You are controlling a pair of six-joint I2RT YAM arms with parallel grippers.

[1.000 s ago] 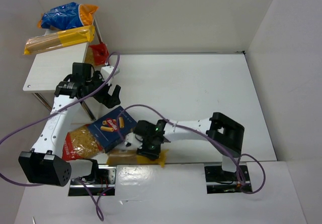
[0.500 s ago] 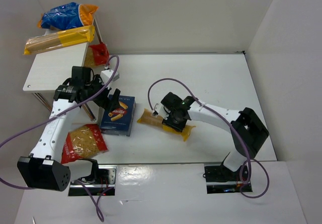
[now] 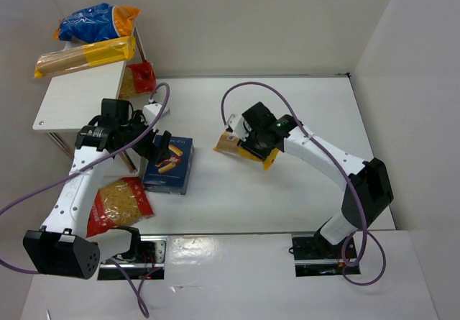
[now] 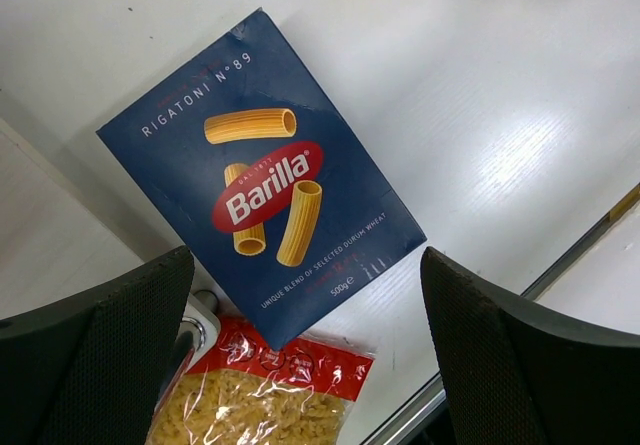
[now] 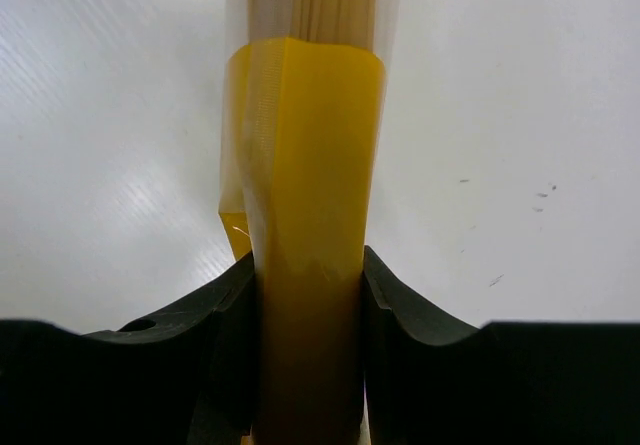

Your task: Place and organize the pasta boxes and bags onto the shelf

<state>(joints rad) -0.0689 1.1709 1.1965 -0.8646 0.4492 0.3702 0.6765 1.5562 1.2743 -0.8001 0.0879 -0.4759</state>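
I'm hovering the left gripper [image 4: 305,255], fingers spread wide, over the blue rigatoni box [image 4: 265,180] lying flat beside the shelf [image 3: 72,97]. The right gripper [image 5: 305,295] is pinching the spaghetti bag [image 5: 305,165] mid-table. I'm judging the slick film could slip through the pads. The box reads "Barilla", "RIGATONI N°89".

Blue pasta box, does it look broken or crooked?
Not broken: the blue pasta box lies flat, label up, corners intact, nothing spilled. It is a little askew on the white table, not yet on the shelf, under the open left gripper.
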